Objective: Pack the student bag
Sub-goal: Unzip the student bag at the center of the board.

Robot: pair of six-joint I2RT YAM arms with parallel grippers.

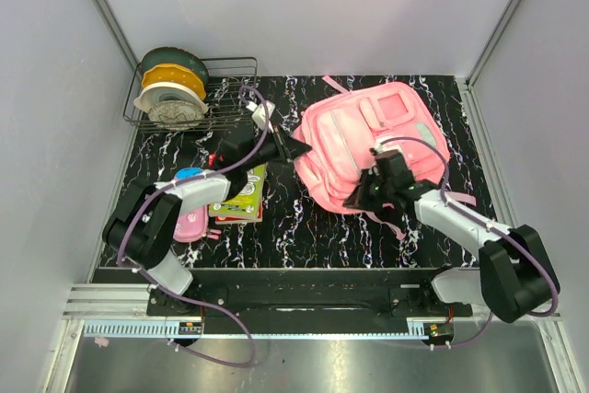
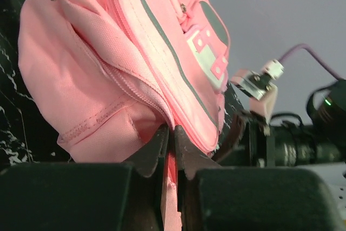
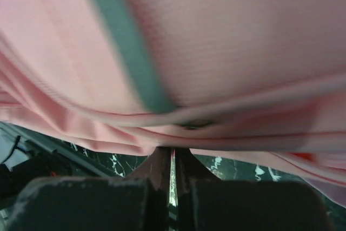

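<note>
The student bag (image 1: 368, 140), a large pink backpack with pale grey stripes, lies front up on the black marbled table at centre right. My left gripper (image 1: 293, 149) is at its left edge. In the left wrist view the jaws (image 2: 173, 136) are shut on a pink fabric seam of the bag (image 2: 108, 79), which rises in front of them. My right gripper (image 1: 362, 198) is at the bag's near edge. In the right wrist view its jaws (image 3: 174, 154) are shut on the bag's lower hem, and the pink fabric (image 3: 216, 52) fills the view.
A wire rack (image 1: 230, 89) with several plates and bowls stands at the back left. A green-covered book stack (image 1: 241, 195) and a small pink-and-blue pencil case (image 1: 190, 218) lie near the left arm. Grey walls enclose the table on three sides.
</note>
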